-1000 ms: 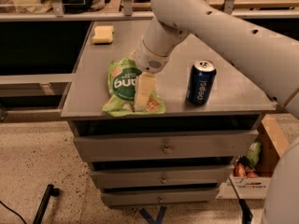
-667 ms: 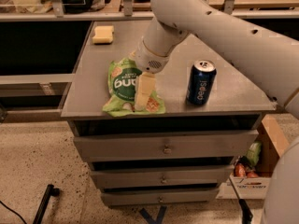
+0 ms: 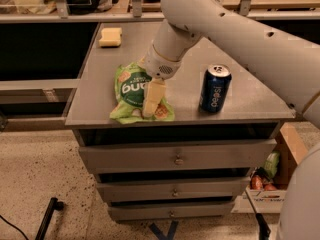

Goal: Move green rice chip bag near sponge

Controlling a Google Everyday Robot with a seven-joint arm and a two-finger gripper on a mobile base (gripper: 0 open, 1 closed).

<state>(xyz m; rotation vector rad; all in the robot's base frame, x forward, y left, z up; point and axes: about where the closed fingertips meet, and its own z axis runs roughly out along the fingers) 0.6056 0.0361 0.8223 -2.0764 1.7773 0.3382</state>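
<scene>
Cabinet [image 3: 95, 94]: grey metal top over three drawers. Clock bearings below are read on this top, with 12 o'clock at the far edge.
Arm [image 3: 240, 39]: white, comes in from 2 o'clock and bends down over the middle of the top.
Green rice chip bag [image 3: 134, 90]: lies flat at about 7 o'clock. Its lower end is at the front edge, label side up.
Soda can [image 3: 215, 88]: blue, upright at 4 o'clock. It stands clear of the bag and plays no part in the task.
Gripper [image 3: 151, 101]: at the arm's end, down on the bag's 3 o'clock side and in contact with the pouch.
Gripper state: cannot tell whether it is apart, together or clamped on the bag, since the view does not settle it.
Sponge [image 3: 110, 36]: pale yellow block at the 11 o'clock corner, well apart from the bag, with bare top between them.
Done (judged): the approach; the gripper has reached the bag.
Left (judged): close on the bag, lift or slide the bag toward 11 o'clock, set it just beside the sponge, then release.
Progress (judged): early, because the bag lies nowhere near its goal.
Risk (judged): a crinkly pouch may slip from a thin pinch.
</scene>
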